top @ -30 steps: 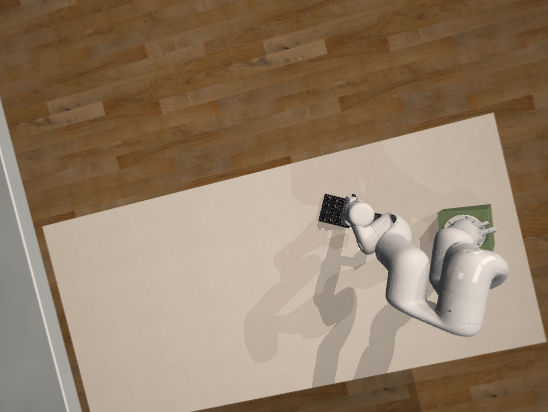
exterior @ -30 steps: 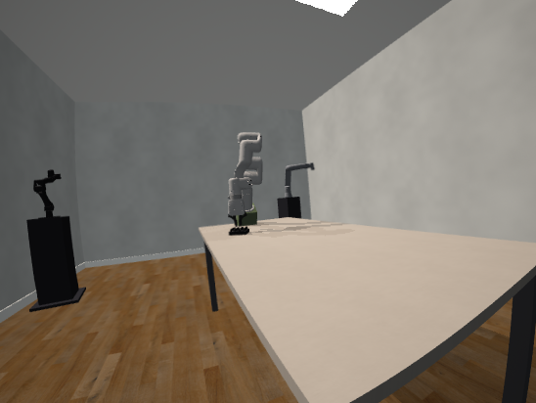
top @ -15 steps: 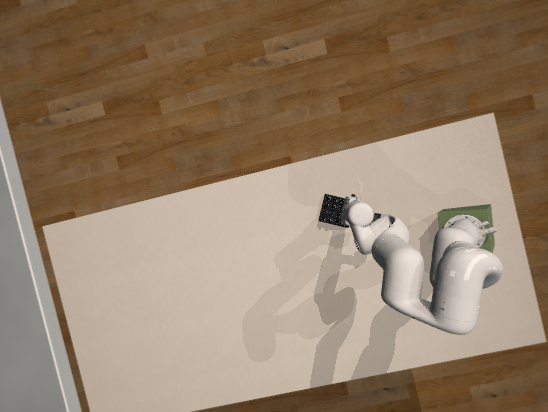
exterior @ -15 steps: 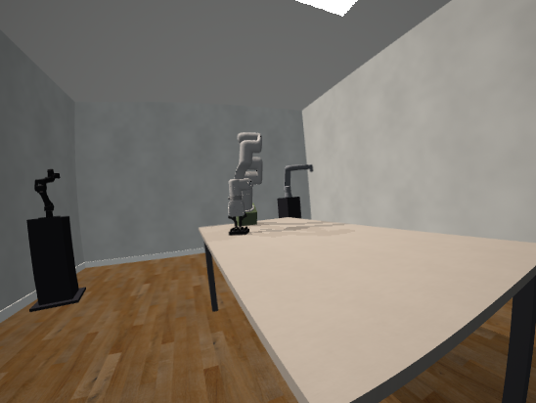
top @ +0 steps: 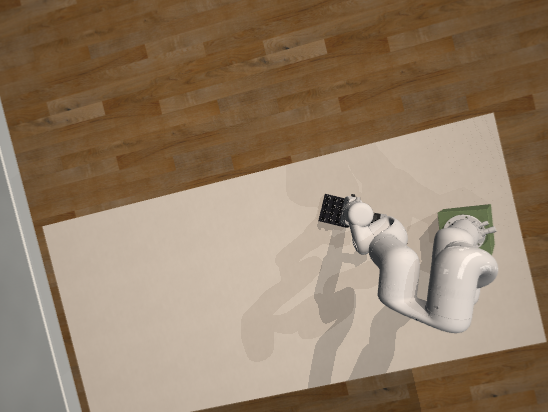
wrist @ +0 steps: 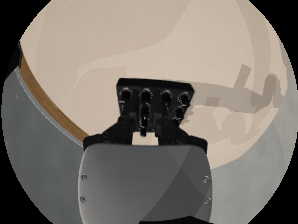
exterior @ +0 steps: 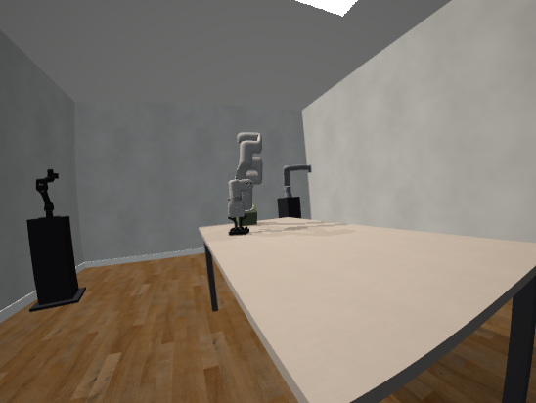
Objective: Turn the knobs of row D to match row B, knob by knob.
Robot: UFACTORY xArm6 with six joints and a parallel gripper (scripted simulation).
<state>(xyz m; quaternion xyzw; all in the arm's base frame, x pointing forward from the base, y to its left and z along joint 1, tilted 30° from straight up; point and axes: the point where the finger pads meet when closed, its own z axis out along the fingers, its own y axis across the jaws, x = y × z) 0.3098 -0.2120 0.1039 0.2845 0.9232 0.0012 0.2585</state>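
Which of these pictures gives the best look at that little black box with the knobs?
The wrist view: the knob box sits centred, with a row of its knobs distinguishable just beyond the gripper. The top view shows it as a small dark square partly hidden by the arm. The exterior view shows only a distant dark sliver on the table.
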